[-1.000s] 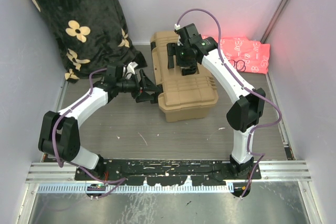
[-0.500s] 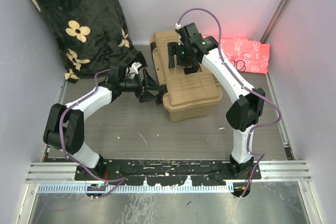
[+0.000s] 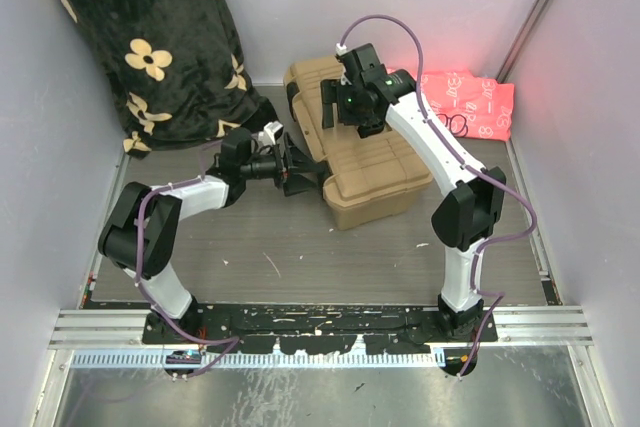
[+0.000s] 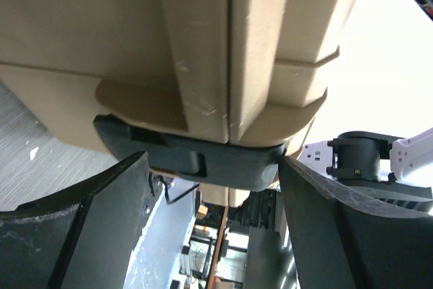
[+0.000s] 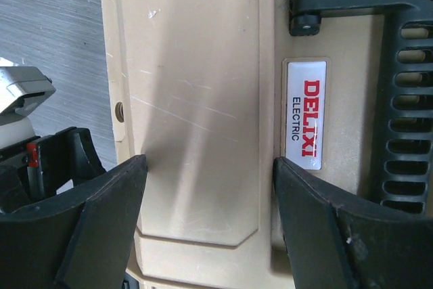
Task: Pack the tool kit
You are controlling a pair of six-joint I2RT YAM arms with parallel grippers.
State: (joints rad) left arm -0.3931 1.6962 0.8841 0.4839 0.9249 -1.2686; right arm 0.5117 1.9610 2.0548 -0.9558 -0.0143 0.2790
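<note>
The tan toolbox [image 3: 375, 172] lies with its ribbed lid closed, mid-table and turned at an angle. No pliers or screwdrivers show. My left gripper [image 3: 300, 175] is open at the box's left side. In the left wrist view its fingers [image 4: 101, 214] stand either side of a black latch [image 4: 203, 160] on the box's edge [image 4: 203, 32]. My right gripper [image 3: 345, 125] is open just over the lid [image 5: 196, 99], left of the red-lettered label [image 5: 304, 113] and the black handle [image 5: 406, 99].
A black floral blanket [image 3: 150, 37] hangs at the back left. A pink patterned cloth [image 3: 465, 102] lies at the back right against the wall. Grey walls close in both sides. My left gripper also shows in the right wrist view [image 5: 40, 167].
The toolbox has slid and turned to the right. My left arm has stretched right after it, keeping its gripper at the box's left side. My right gripper stays over the lid.
</note>
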